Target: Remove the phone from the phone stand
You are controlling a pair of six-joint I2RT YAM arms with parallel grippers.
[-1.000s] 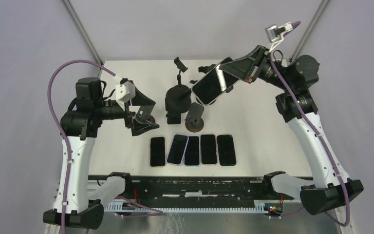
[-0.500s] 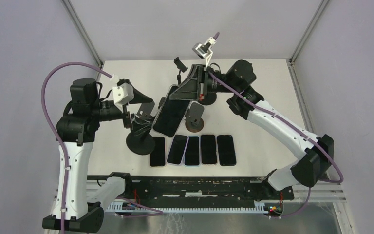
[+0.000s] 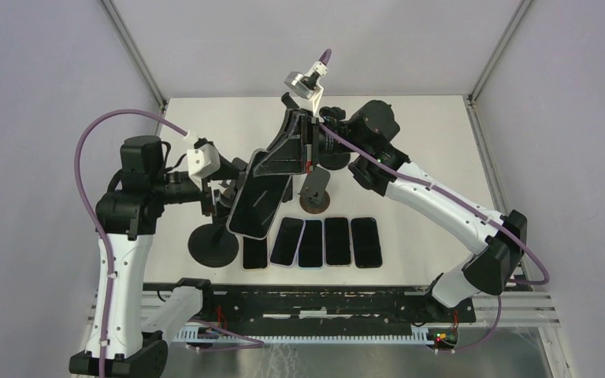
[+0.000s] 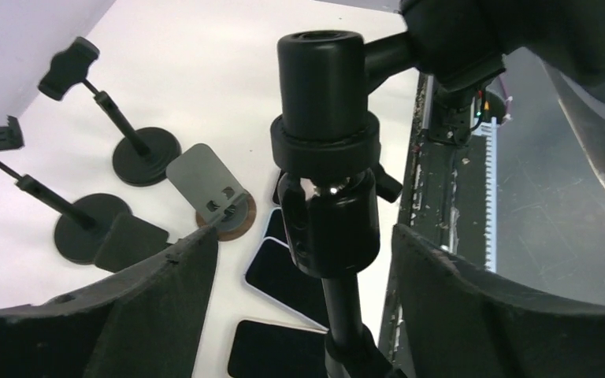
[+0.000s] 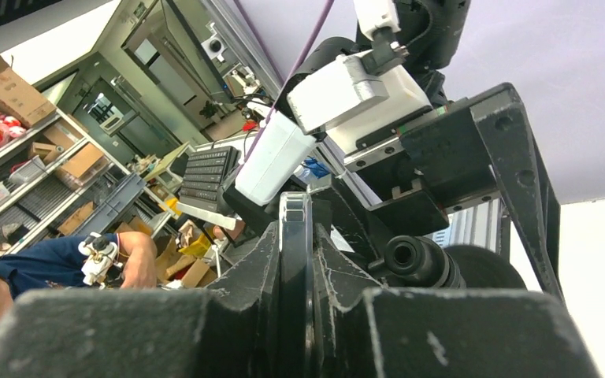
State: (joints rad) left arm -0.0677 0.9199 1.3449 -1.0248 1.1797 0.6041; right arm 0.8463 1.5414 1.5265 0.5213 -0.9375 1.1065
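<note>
while the right gripper [image 3: 274, 175] is clamped on the phone [image 3: 254, 206], the phone hangs tilted above the table [image 3: 433, 150], left of centre. its lower end is over the left end of a row of dark phones [image 3: 337, 241] lying flat side by side. from the right wrist the phone [image 5: 295, 236] shows edge-on, pinched between the two fingers [image 5: 244, 299], with the left arm's white camera housing [image 5: 347, 90] just beyond it.

the phone stand [image 3: 211, 246] is just left of the phone. its round black base shows on the table near the front-left, beside the first phone of the row, and its thin stem rises toward the left gripper [image 3: 220, 197]. in the left wrist view the phone stand [image 4: 327, 157] runs upright through the left gripper [image 4: 306, 240], between its fingers [image 4: 157, 307]. these are spread, with a strip of background showing on either side of the stem, so they bracket it without pressing. the stand's ball-joint head sends a short arm up and to the right into a dark mass at the frame's edge. whether the stand's holder is touching the phone there i cannot tell.

behind the row is a small easel stand [image 3: 315, 193] with a grey plate on a brown disc, apart from the phones. two slim clip stands [image 4: 138, 146] with round black bases are farther back on the table, seen from the left wrist.
</note>
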